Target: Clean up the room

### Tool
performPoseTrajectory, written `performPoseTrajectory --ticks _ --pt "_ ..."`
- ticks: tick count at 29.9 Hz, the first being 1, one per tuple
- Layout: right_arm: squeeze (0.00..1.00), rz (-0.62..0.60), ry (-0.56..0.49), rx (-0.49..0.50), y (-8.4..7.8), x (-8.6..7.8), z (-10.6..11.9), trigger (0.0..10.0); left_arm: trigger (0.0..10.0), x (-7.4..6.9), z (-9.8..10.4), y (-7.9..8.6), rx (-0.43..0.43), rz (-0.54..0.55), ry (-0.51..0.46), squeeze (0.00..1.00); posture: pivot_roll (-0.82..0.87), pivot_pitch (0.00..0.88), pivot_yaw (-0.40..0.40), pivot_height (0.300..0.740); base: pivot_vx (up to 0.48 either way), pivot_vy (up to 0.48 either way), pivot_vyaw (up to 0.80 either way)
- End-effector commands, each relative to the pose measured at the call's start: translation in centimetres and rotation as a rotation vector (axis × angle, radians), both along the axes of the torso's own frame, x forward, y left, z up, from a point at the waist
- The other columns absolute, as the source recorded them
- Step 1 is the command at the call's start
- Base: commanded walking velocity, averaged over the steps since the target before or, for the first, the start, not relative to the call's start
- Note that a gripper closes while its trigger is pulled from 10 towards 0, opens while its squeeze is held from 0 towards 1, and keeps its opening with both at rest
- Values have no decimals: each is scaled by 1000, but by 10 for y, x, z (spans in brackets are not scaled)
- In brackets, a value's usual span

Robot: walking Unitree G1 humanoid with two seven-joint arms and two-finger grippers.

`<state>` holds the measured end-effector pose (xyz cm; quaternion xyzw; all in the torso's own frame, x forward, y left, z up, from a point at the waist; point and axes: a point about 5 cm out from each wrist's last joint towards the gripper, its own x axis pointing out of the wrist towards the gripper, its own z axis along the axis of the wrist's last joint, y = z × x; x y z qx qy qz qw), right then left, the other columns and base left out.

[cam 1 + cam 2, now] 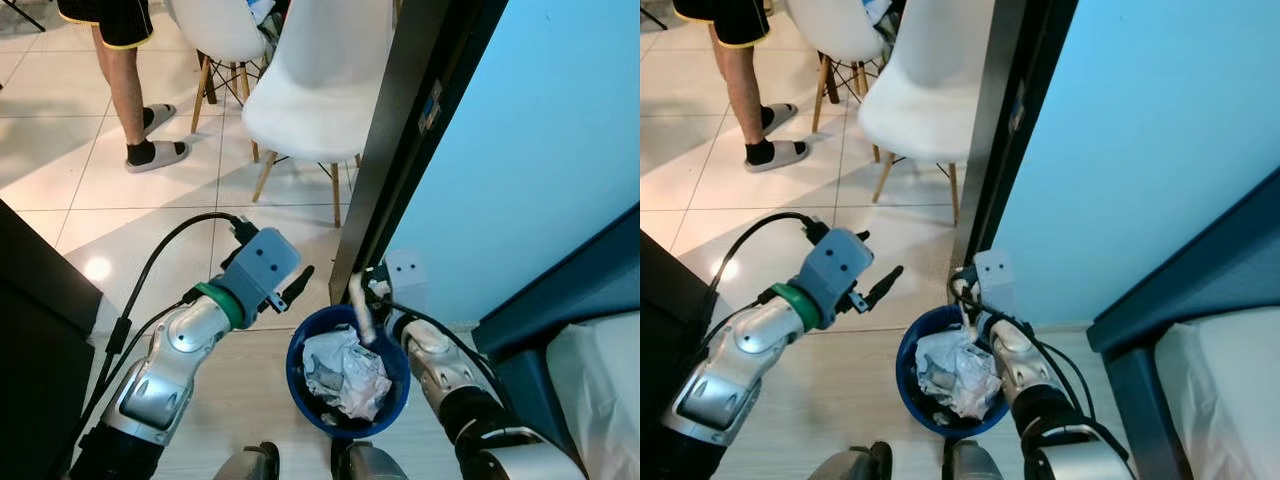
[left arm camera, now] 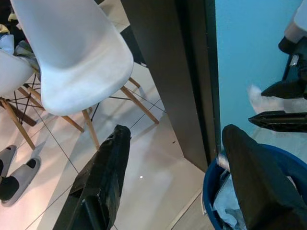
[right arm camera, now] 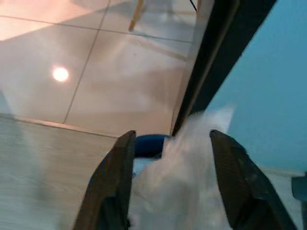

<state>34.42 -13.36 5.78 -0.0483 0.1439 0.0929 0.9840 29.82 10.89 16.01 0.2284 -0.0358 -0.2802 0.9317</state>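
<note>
Right hand [image 1: 362, 300] has let go of a white tissue [image 3: 192, 143] above the blue bin [image 1: 300, 375] at bottom center; it should fall into the opening. Left hand [image 1: 290, 290] hangs apart nearby.

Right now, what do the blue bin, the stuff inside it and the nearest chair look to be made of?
Blue bin: likely plastic, with a smooth, slightly glossy rim. Its contents: crumpled white paper or tissue, with creased, matte folds; the right end effector has just released a similar white piece above it. Nearest chair: moulded white plastic-looking seat with an even satin sheen, on light wooden-looking legs.
</note>
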Motion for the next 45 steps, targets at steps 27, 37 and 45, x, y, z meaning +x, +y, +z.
performPoseTrajectory --ticks 27,37,45 --pt "0 -9 -441 132 -10 -9 50 10000 10000 18 -10 30 -140 446 -40 0 -24 95 15 730 0 0 0" --pt "0 -2 -516 125 -6 -9 62 10000 10000 17 -7 21 -45 397 -152 0 -19 50 20 730 -154 0 0" --pt "0 7 -500 121 -5 -14 60 10000 10000 17 -7 17 -61 413 -170 0 -16 55 12 730 -393 0 0"
